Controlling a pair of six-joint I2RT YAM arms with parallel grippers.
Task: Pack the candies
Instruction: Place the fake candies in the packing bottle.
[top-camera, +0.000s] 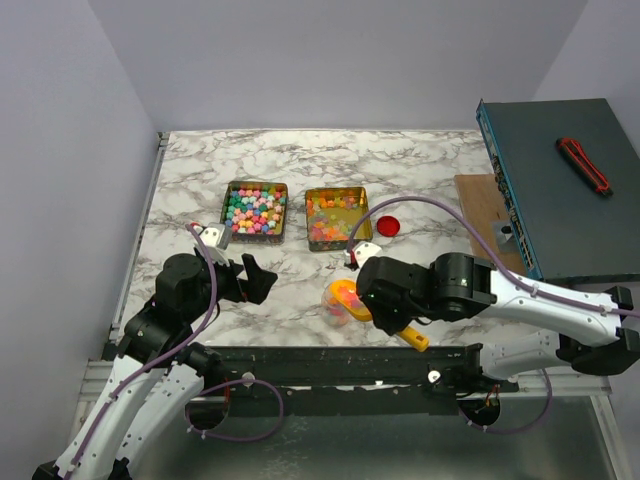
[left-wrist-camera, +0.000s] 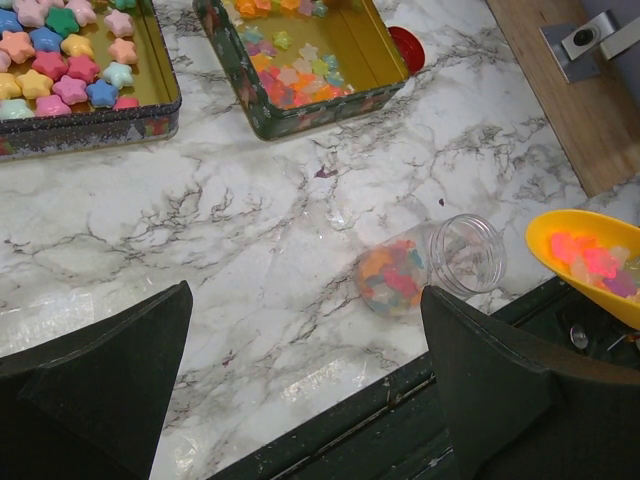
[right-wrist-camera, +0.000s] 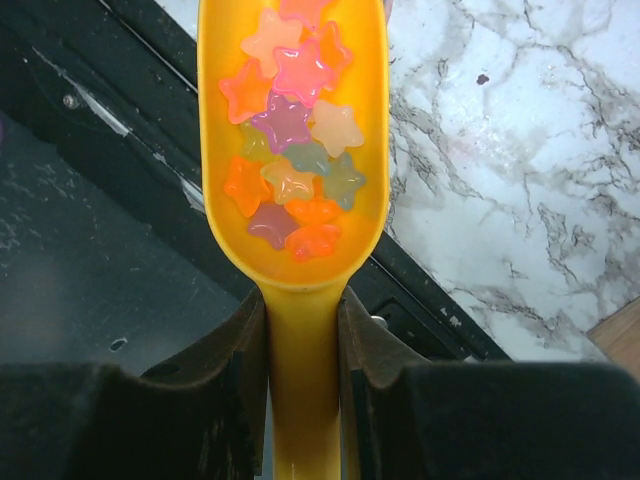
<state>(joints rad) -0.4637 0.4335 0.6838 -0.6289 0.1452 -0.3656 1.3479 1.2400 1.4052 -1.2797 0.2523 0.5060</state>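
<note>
Candies (right-wrist-camera: 290, 130), star jellies, are carried in the scoop (right-wrist-camera: 215, 120) gripped by its handle in the right claw (right-wrist-camera: 302, 320), bowl just beside the mouth of the jar (left-wrist-camera: 430, 265) standing upright on the desk (left-wrist-camera: 250, 200); left claw (left-wrist-camera: 305, 330) held wide, empty.

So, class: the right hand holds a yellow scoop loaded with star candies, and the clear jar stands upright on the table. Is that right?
Yes, that is right. The jar is upright: it stands on its base on the table, as the left wrist view shows. The right hand does hold the scoop loaded with candies.
</note>
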